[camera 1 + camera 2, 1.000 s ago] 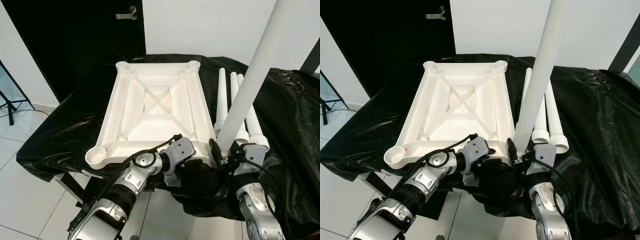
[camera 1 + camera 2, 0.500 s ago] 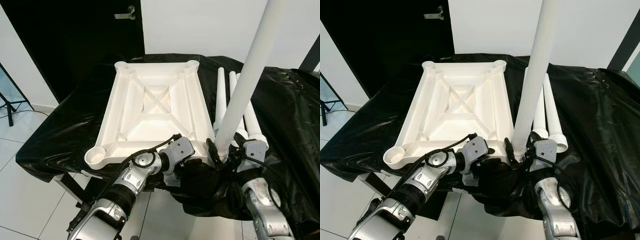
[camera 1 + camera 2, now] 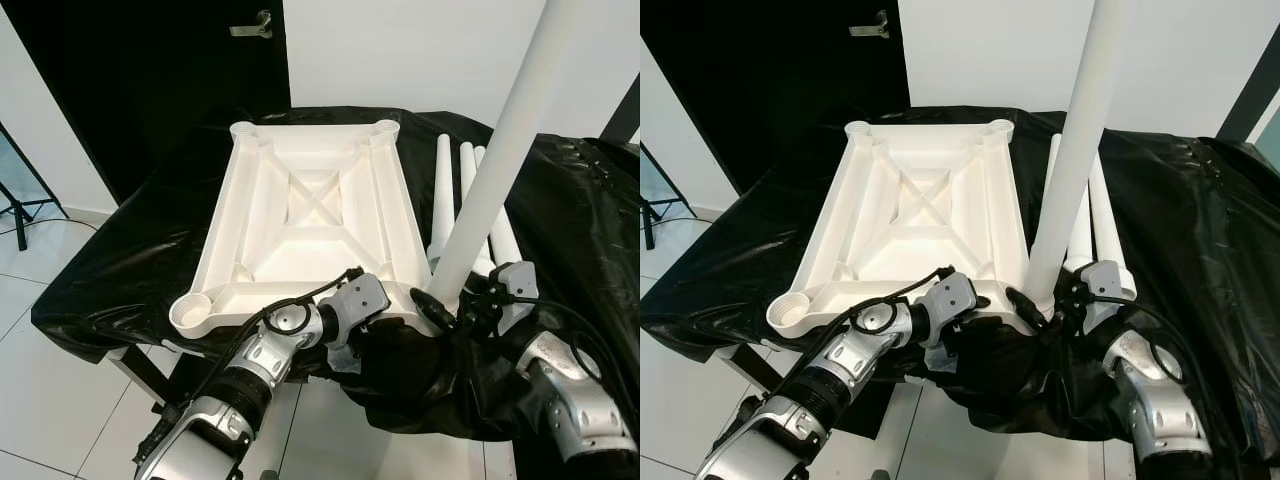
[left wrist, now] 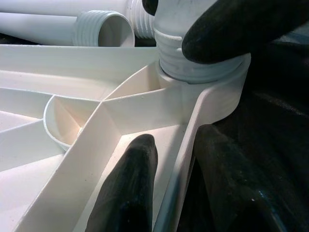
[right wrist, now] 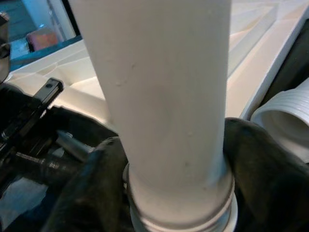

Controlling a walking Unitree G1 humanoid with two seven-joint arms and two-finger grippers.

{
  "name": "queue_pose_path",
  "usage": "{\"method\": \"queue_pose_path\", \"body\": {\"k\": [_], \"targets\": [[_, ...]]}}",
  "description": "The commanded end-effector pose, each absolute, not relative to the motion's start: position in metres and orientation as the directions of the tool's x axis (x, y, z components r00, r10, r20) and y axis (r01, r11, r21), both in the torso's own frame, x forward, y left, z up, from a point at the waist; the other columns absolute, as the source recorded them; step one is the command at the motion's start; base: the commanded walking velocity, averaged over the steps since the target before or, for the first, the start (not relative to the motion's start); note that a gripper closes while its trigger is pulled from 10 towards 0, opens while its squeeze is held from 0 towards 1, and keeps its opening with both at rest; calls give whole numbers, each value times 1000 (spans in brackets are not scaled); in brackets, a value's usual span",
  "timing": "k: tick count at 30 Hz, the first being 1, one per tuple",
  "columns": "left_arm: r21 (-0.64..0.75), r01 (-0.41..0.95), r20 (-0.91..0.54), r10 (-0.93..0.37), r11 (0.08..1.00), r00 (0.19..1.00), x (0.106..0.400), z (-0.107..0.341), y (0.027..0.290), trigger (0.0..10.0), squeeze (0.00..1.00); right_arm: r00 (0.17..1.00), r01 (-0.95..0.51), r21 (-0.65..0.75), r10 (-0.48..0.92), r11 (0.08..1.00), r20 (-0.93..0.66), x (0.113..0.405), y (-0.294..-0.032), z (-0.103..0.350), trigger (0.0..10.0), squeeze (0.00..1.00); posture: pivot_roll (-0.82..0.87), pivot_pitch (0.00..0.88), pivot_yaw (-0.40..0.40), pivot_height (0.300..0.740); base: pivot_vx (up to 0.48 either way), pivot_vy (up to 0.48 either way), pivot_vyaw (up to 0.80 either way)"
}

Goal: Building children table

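A white tabletop lies upside down on the black-covered table. One white leg stands upright, leaning slightly right. Its threaded end sits in the tabletop's near right corner socket. My right gripper is shut on the base of this leg, with a black finger on each side. My left gripper is shut on the tabletop's near rim beside that socket, one finger inside the wall and one outside. Three spare legs lie to the right of the tabletop.
Black sheeting covers the whole table and hangs over its edges. A black door with a handle and a white wall stand behind. A tripod leg rests on the tiled floor at the left.
My right forearm has swung out to the right while the gripper stays on the leg's base. The leg remains upright in the corner socket. The left arm has not moved.
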State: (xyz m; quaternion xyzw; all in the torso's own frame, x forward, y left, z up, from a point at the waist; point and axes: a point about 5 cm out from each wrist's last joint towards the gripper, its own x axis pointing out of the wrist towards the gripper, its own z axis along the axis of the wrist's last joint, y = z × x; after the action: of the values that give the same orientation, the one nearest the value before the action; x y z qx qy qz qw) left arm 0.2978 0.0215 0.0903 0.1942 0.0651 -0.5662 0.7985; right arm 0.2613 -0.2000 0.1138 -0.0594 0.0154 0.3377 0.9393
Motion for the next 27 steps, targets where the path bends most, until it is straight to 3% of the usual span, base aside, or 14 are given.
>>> {"method": "queue_pose_path", "body": {"k": [1, 11, 14, 15, 16, 18, 24, 27], "targets": [[177, 940, -423, -840, 290, 339, 291, 66, 31, 10000, 0, 743, -669, -78, 664, 739, -83, 264, -201, 113, 0, 0, 190, 0, -12, 740, 0, 0, 0], [184, 938, -420, -840, 292, 344, 293, 68, 32, 10000, 0, 728, -686, -63, 681, 725, -84, 270, -208, 117, 0, 0, 192, 0, -7, 740, 0, 0, 0], [185, 938, -421, -839, 292, 344, 293, 68, 32, 10000, 0, 791, -612, -31, 611, 790, -40, 267, -210, 114, 0, 0, 196, 0, -9, 740, 0, 0, 0], [184, 938, -421, -839, 293, 345, 292, 68, 33, 10000, 0, 859, -512, -19, 512, 859, 5, 262, -209, 110, 0, 0, 195, 0, -9, 740, 0, 0, 0], [184, 938, -421, -839, 293, 345, 292, 68, 33, 10000, 0, 859, -512, -19, 512, 859, 5, 262, -209, 110, 0, 0, 195, 0, -9, 740, 0, 0, 0], [182, 939, -424, -838, 293, 343, 291, 67, 33, 10000, 0, 923, -385, -16, 385, 923, 23, 254, -201, 103, 0, 0, 195, 0, -7, 740, 0, 0, 0], [180, 940, -427, -839, 289, 339, 291, 66, 33, 10000, 0, 966, -257, -14, 258, 966, 31, 242, -189, 97, 0, 0, 193, 0, -2, 740, 0, 0, 0], [181, 941, -428, -839, 285, 336, 291, 66, 33, 10000, 0, 991, -126, -2, 126, 992, 38, 237, -194, 95, 0, 0, 189, 0, 5, 740, 0, 0, 0]]}}
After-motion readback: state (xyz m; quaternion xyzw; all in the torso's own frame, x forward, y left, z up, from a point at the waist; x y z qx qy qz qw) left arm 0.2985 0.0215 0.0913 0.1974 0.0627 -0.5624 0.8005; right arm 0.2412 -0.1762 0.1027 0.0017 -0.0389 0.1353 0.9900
